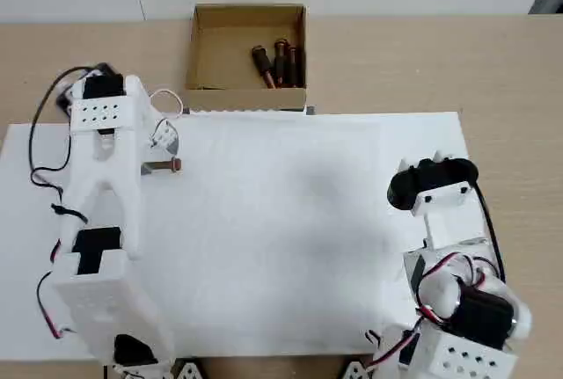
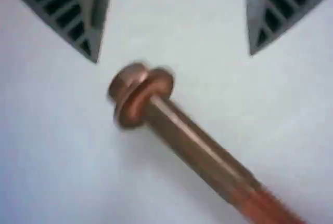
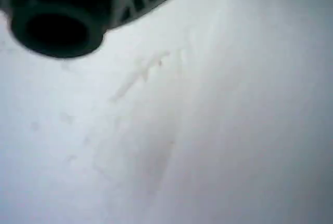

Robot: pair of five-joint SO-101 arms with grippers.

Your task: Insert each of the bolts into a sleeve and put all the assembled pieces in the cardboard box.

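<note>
- High view: the box stands on the worktop at the far edge of the white sheet. About three copper pieces lie together in it, so most of the job looks done.
- One bolt lies outside the box on the sheet, near its far left corner. I judge this to be the last item to go in.
- The left arm stretches forward along the left side, with the left pincer just above that bolt. The right arm is folded back at the near right, and the right pincer hangs over bare sheet, well apart from bolt and box.
- Left wrist view: the left pincer is spread wide and holds nothing. The bolt lies flat just past its tips.
- The head end shows two rings side by side, so a sleeve may already be on the bolt, though I cannot be sure. If so, only the pick-up and the drop into the box remain.
- Right wrist view: the dark body of the right pincer hangs over the sheet. Whether it is wide or narrow cannot be told.
</note>
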